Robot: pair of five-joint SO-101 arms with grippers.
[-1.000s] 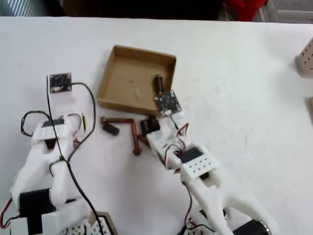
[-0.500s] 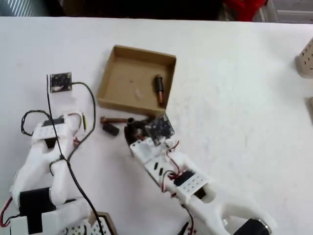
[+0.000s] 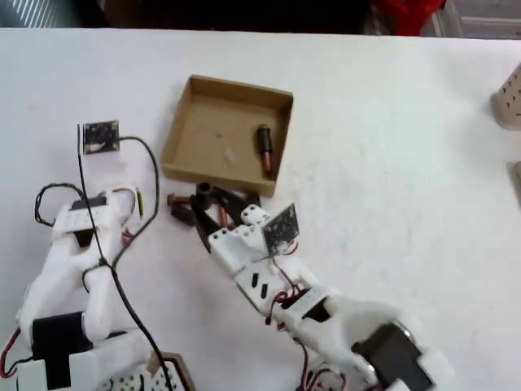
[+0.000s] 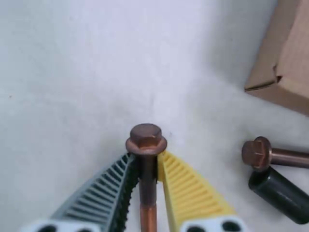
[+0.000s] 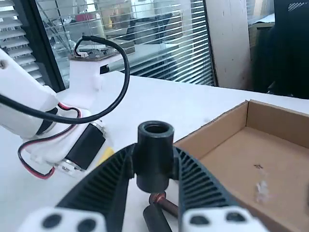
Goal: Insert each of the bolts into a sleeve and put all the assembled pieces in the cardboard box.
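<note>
Right fingers [image 5: 108,186] pinch a sleeve [image 5: 155,154], just swung toward the left arm, bore up. Left fingers [image 4: 186,186] pinch a bolt [image 4: 146,145], so insertion looks next.

Two white printed arms with black motors and bare wiring.

In the high view the left arm [image 3: 73,257], at the lower left of the frame, has white plastic shells over black motor blocks. A black cable [image 3: 155,183] loops up from it to a small dark circuit board [image 3: 99,137], with thin red wires beside it. The right arm [image 3: 244,254], at the lower centre, has the same white shells, with red wires and its own board [image 3: 281,230]. The left pincer [image 4: 148,162] has one grey ribbed finger [image 4: 108,188] and one yellow one, on white bases with round holes. The right pincer [image 5: 154,159] has two black ribbed fingers [image 5: 101,188].
</note>
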